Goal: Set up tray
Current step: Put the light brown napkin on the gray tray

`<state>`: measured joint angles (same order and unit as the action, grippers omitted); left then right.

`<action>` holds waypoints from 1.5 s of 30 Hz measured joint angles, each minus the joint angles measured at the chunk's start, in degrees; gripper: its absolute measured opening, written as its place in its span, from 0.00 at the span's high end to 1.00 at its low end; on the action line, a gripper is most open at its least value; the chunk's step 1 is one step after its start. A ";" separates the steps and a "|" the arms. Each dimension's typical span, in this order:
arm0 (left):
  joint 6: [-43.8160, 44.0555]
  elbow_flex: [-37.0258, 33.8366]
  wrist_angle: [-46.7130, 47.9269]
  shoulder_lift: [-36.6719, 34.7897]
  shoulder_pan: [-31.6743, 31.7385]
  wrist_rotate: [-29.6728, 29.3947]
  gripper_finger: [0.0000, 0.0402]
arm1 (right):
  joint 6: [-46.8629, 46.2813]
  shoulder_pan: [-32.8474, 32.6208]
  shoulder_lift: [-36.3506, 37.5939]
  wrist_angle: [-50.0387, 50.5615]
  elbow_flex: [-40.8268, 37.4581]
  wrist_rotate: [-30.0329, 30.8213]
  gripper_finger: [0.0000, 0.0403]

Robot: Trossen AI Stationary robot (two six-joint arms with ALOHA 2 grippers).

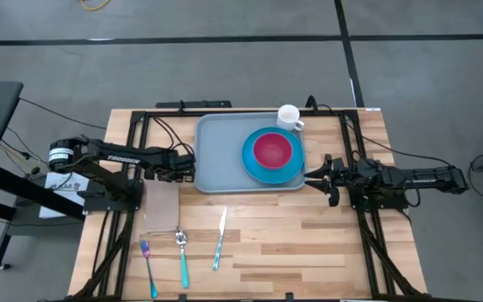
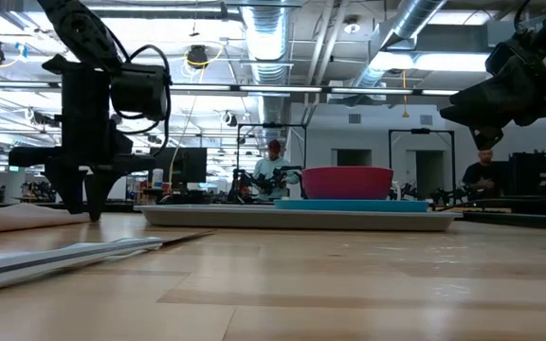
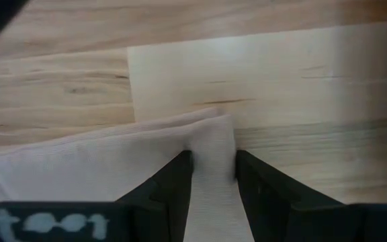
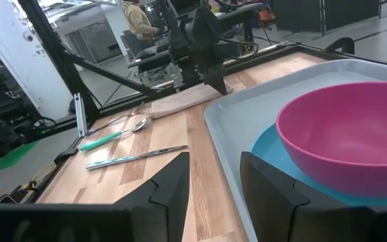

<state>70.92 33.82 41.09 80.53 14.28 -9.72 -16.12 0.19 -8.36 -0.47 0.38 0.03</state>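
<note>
The left gripper [image 3: 210, 176] is about to pinch a folded beige cloth napkin [image 1: 162, 207] left of the grey-blue plastic tray [image 1: 216, 155]; the right gripper [image 1: 315, 176] waits partly open at the tray's right edge.

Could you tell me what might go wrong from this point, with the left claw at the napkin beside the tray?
1. The left claw is about to pinch only a raised fold of the napkin; it could slip out or unfold when lifted.
2. The napkin's far end lies close to the fork and spoon, so dragging it might knock them askew.
3. The left claw works right by the tray; a swing could nudge it and the pink bowl.
</note>
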 joint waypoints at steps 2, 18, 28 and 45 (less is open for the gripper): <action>-0.56 -0.05 -0.79 0.02 0.00 -0.02 0.73 | 0.00 0.00 0.01 0.01 0.00 0.02 0.69; -4.80 -0.24 -1.49 -0.71 0.09 -1.44 0.99 | 0.00 0.00 0.01 0.00 0.00 0.00 0.69; -5.32 2.20 -3.54 -5.93 2.48 -1.18 1.00 | 0.00 0.00 0.00 0.01 0.00 0.00 0.69; -9.21 7.08 -21.01 -6.19 7.74 -0.13 1.00 | 0.00 0.01 0.00 0.02 0.00 0.00 0.69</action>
<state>61.71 40.90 20.08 74.35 22.02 -9.85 -16.12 0.20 -8.36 -0.45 0.38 0.03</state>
